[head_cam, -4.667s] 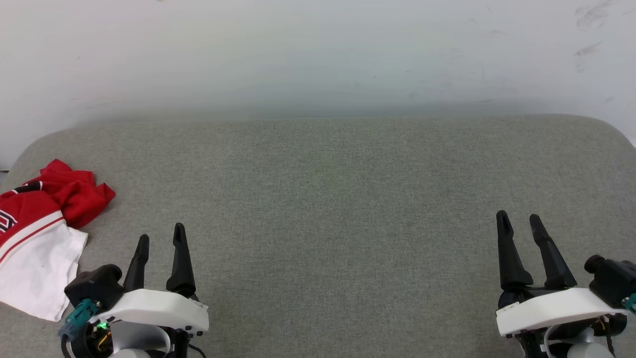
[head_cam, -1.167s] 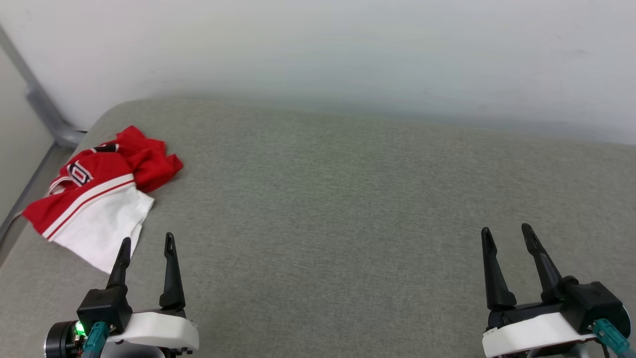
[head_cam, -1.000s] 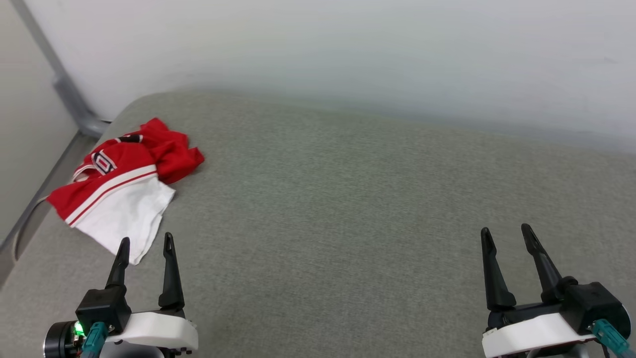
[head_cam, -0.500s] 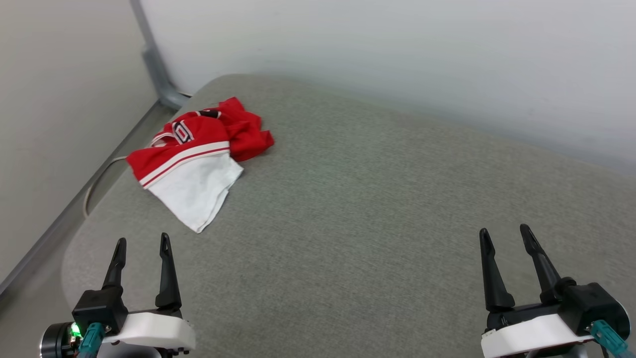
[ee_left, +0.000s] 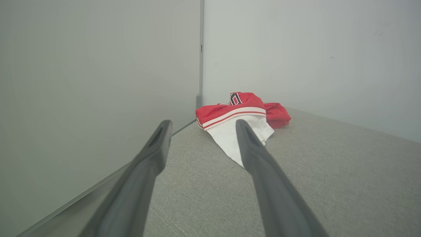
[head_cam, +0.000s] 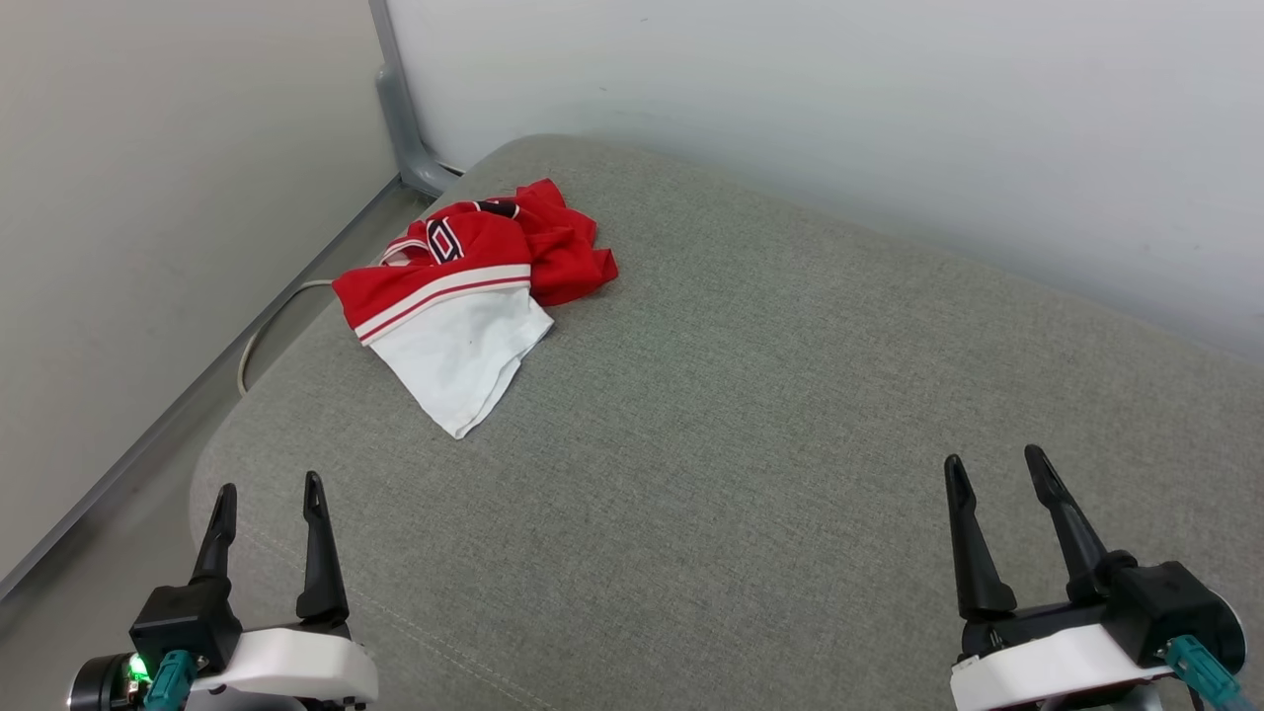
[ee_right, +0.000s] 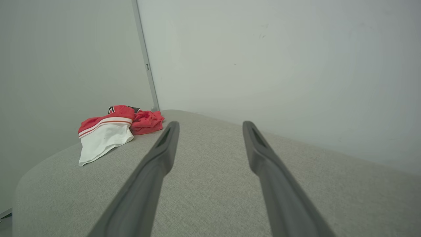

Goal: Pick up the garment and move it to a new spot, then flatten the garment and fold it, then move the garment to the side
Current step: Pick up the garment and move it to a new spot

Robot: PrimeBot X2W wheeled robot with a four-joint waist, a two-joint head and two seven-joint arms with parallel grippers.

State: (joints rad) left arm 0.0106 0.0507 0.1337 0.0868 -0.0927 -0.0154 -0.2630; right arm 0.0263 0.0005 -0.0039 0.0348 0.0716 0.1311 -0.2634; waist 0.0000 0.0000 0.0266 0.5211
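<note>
The garment (head_cam: pixel 474 286) lies crumpled near the far left corner of the grey cushioned surface (head_cam: pixel 750 395): red cloth bunched at the back, a white sleeve with red-and-white trim spread toward me. It lies ahead of the fingers as the garment (ee_left: pixel 241 118) in the left wrist view and at the left as the garment (ee_right: pixel 111 131) in the right wrist view. My left gripper (head_cam: pixel 265 492) hovers open at the lower left, well short of the cloth. My right gripper (head_cam: pixel 992 469) is open at the lower right, far from it. Both hold nothing.
Pale walls meet at a grey corner post (head_cam: pixel 400 118) just behind the garment. A pale cable (head_cam: pixel 262 331) curves on the floor beside the surface's left edge. The rounded left edge (head_cam: pixel 212 454) of the cushion drops to the floor close to my left gripper.
The head camera has swung left, so the garment now sits nearer the middle of the view and the corner post and left wall show. Both grippers stay open and empty.
</note>
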